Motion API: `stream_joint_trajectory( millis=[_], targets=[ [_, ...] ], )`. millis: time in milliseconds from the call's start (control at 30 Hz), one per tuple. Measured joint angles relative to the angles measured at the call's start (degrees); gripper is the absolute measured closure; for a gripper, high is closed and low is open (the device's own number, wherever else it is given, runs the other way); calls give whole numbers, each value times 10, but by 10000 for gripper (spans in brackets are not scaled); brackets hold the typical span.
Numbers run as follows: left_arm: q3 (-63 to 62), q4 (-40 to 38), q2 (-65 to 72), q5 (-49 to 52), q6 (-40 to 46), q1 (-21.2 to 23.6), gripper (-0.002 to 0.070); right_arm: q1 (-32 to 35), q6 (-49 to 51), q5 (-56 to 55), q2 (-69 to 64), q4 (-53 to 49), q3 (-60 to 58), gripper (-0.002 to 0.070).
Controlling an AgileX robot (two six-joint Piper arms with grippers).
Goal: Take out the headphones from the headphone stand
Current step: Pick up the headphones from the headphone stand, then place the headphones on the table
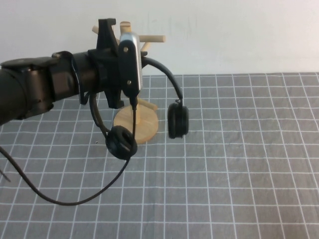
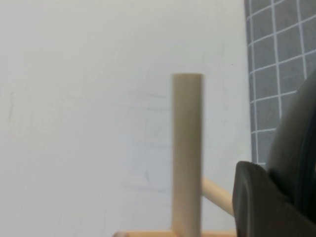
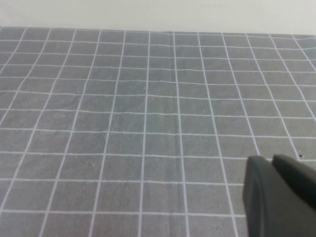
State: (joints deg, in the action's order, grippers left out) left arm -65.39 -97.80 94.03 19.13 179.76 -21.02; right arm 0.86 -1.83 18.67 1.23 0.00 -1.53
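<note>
Left hand (image 1: 112, 64) sits high just left of the middle of the scene, level with the top pegs of the headphone stand (image 1: 135, 125). Its fingers are nearly closed on the headband. The left wrist view shows only one pale peg (image 2: 187, 153) close ahead, a second peg angling off behind it, and a dark blurred shape at the edge.

We locate the headphones (image 1: 149, 119) at the stand. The thin headband arcs from behind the left hand clear of the upper pegs. One ear cup (image 1: 121, 142) hangs near and left of the round base; the other ear cup (image 1: 178, 119) hangs just right of it. Both cups are clear of the grey gridded surface (image 1: 239, 169). A black robot cable (image 1: 75, 196) loops down from the wrist and across the surface.

We judge the task as mid-way: the arm has reached the headband, and the headphones are clear of the pegs. Moving them away from the stand remains.

Right hand (image 3: 279, 197) appears only in its own wrist view, as a dark edge over bare surface. Its fingers are closed on nothing. We judge it parked.
</note>
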Motion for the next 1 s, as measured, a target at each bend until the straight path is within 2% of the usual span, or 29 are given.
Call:
stream_joint_trajectory(
  millis=[267,400,533,700,800,1000],
  targets=[
    [15,0,-67,-114,-150,-66,608,0,0,0,0,4,0,685],
    [17,-6,-108,-194,-253,-129,608,0,0,0,0,4,0,685],
    [17,-15,-135,-324,-348,-197,608,0,0,0,0,4,0,685],
    [17,-27,-144,-490,-433,-295,608,0,0,0,0,0,0,685],
    [17,-27,-144,-533,-485,-340,608,0,0,0,0,4,0,685],
    [17,-27,-125,-544,-575,-360,608,0,0,0,0,4,0,685]
  ],
)
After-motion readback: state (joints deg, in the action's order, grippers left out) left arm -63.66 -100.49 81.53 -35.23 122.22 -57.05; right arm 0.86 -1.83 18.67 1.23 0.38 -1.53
